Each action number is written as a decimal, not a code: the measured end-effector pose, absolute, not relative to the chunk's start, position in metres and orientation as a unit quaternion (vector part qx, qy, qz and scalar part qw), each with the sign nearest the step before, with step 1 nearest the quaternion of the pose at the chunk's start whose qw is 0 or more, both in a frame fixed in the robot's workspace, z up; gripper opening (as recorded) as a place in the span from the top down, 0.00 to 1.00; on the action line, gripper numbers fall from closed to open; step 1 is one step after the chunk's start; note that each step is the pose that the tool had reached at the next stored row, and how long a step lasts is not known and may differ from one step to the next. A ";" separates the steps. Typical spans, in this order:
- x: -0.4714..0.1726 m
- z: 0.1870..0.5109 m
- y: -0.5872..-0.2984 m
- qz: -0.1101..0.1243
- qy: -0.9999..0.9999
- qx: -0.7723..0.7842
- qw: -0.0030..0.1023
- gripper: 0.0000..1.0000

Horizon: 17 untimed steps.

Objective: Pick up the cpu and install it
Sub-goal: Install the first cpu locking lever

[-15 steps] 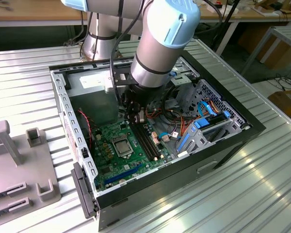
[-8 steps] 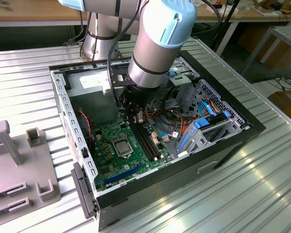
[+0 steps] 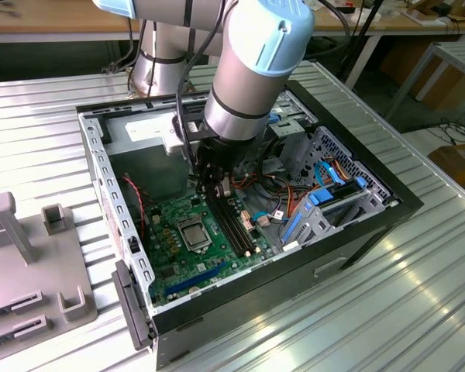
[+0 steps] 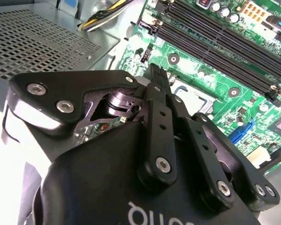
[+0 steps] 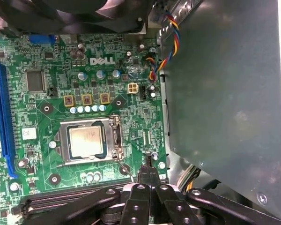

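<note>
Small flat square cpu with shiny silver metal top (image 5: 87, 141) seated in black square socket with metal frame (image 5: 88, 143) on green motherboard (image 5: 47, 89), inside open black computer case (image 3: 372, 225) lying on ribbed metal table (image 3: 418, 310). In exterior view same cpu (image 3: 197, 232) visible mid-board. Black two-finger gripper (image 5: 148, 171) empty, fingertips pressed together, nothing between them; positioned above board just beside socket corner, near black memory slots (image 5: 79, 199), not touching cpu. In second wrist view gripper (image 4: 158, 71) seen from behind, fingers (image 4: 155, 89) closed, pointing down at board. Blue expansion slot (image 5: 2, 117) along far side of socket from gripper. Grey plastic fixture blocks (image 3: 31, 256) on table at exterior view's left.
</note>
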<state>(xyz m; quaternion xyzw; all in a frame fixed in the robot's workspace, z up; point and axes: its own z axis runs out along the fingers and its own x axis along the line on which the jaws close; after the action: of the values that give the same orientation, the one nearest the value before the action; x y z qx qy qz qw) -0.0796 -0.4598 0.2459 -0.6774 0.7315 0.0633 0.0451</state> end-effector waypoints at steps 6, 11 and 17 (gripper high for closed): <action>-0.080 0.246 -0.467 0.063 0.733 -0.676 0.045 0.89; -0.080 0.246 -0.473 0.063 0.733 -0.676 0.046 0.89; -0.080 0.246 -0.486 0.063 0.733 -0.676 0.045 0.89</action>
<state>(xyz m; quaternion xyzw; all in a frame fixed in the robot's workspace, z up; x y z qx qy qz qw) -0.0797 -0.4864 0.2459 -0.6757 0.7331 0.0630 0.0455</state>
